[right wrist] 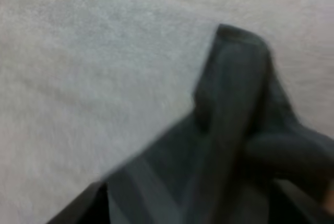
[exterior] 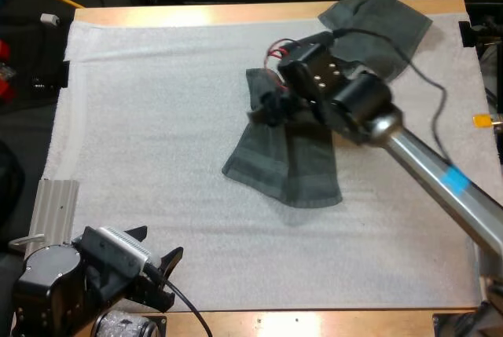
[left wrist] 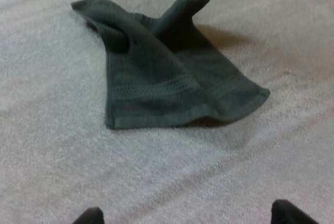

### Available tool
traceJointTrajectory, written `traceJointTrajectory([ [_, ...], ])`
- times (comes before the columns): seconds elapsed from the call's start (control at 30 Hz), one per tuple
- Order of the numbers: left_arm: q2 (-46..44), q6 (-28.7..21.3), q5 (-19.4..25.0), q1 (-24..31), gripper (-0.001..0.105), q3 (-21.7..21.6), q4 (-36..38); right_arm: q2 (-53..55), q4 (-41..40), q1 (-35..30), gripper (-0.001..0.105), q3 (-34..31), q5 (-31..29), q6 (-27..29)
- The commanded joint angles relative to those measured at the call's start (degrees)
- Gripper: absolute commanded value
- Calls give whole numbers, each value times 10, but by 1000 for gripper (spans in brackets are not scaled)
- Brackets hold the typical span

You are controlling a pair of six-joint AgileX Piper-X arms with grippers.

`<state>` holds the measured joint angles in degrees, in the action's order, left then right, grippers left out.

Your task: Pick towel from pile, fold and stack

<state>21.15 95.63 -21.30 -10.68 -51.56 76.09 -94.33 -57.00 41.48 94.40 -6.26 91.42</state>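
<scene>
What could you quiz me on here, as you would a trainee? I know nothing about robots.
1. How many towels lie on the mat?
2. True or false: the left end effector is shut on a towel.
3. What is the right end effector at? A: the middle towel. B: the corner towel. C: bare mat.

Key
1. Two.
2. False: it is open and clear of both towels.
3. A.
</scene>
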Motion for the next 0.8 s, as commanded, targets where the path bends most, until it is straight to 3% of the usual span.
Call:
traceJointTrajectory([
  [0.0, 0, 0, -4, -3, 62, 1, -6, 14, -24, -1, 61, -1, -11, 12],
  [0.4, 0, 0, -4, -3, 62, 1, -15, 162, -31, -1, 61, -202, -55, -67],
  [0.77, 0, 5, -4, -3, 62, 1, -8, 201, 74, -10, 61, -394, -41, -129],
])
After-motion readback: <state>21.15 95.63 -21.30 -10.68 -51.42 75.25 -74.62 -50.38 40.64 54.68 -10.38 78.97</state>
